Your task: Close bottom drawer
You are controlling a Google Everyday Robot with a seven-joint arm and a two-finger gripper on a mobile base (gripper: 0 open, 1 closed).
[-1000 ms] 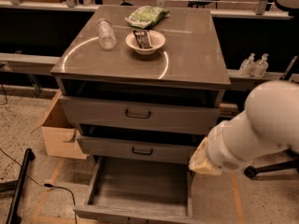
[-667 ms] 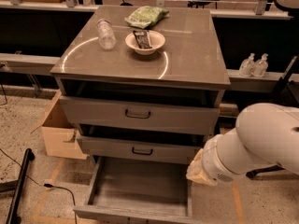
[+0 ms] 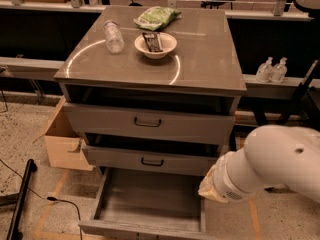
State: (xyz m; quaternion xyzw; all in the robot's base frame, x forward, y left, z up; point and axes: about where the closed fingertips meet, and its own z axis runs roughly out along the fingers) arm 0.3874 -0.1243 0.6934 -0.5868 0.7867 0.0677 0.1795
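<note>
Bottom drawer (image 3: 135,228) stands fully out. The gripper is in view at the end of your arm (image 3: 270,159) at its right side; I cannot tell the jaws' state. Come round the front and push squarely at centre.

Matt grey wood under a glossy top

The grey wooden bench (image 3: 200,59) has a smooth, shiny top that mirrors a ring of light for you; the slim grey wooden bottom drawer (image 3: 150,201) shows matt, grained planks inside. Your claw (image 3: 210,186), low right beside that drawer, ends a smooth white plastic-looking arm (image 3: 280,159) in duller beige.
</note>
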